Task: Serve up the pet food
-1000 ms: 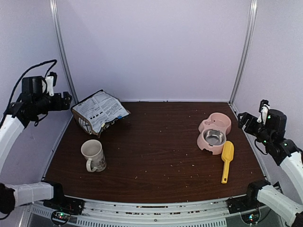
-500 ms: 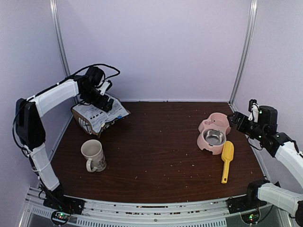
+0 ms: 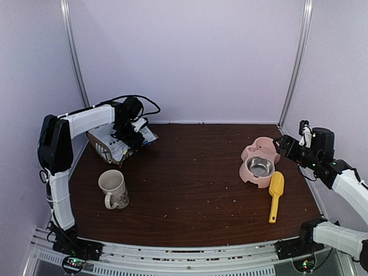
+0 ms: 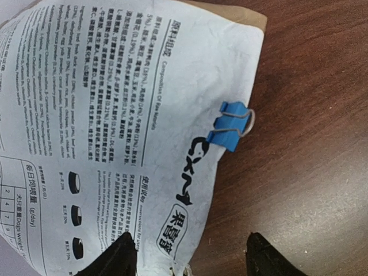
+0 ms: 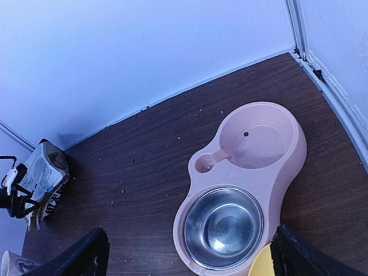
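The pet food bag [image 3: 118,138] lies flat at the table's back left, its white printed side up. A blue binder clip [image 4: 230,125] is clamped on its edge. No kibble shows from the bag. My left gripper [image 3: 132,135] hovers over the bag's right edge. In the left wrist view the bag [image 4: 115,115] fills the left side, and the left gripper [image 4: 192,256] is open and empty, straddling that edge. My right gripper [image 3: 283,144] is open and empty, above and right of the pink feeder [image 3: 265,148]. In the right wrist view it [image 5: 190,253] looks down on the feeder's empty steel bowl [image 5: 223,227].
A yellow scoop [image 3: 276,192] lies just right of and in front of the feeder. A floral mug [image 3: 113,188] stands front left. Small crumbs dot the dark wooden table [image 3: 190,184]. Walls and metal posts close in the back and sides.
The left arm swung in from the far left wall and now reaches over the bag. The right gripper moved a little left toward the feeder.
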{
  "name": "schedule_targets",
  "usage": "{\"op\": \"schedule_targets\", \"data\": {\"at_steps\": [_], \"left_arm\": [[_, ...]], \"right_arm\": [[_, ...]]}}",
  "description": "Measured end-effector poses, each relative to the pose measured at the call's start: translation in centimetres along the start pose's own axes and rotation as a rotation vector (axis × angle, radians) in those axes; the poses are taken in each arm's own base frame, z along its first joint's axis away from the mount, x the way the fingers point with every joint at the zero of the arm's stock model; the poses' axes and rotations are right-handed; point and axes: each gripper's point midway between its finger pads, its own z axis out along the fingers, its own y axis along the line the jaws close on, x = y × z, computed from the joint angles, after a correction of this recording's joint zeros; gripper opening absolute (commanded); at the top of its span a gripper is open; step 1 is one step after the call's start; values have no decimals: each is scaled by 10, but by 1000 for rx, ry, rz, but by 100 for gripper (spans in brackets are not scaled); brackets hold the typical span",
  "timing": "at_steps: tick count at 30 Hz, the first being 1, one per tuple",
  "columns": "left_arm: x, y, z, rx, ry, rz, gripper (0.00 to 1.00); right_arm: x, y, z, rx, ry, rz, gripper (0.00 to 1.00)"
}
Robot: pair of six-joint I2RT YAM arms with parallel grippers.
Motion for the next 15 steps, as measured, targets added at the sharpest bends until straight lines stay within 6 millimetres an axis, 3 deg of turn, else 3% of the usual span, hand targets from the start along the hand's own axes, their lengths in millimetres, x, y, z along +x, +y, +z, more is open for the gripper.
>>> {"op": "schedule_targets", "data": {"at_steps": [3,9,15], "left_arm": [[3,3,6,-23,18,17,50],[10,3,24,-47,59,46,44],[8,5,26,-59,54,52,40]], "right_arm": [[-1,1,0,-7,-4,10,100],[-4,4,-2,-22,-20,15,100],[-5,6,-4,-28,-26,14,100]]}}
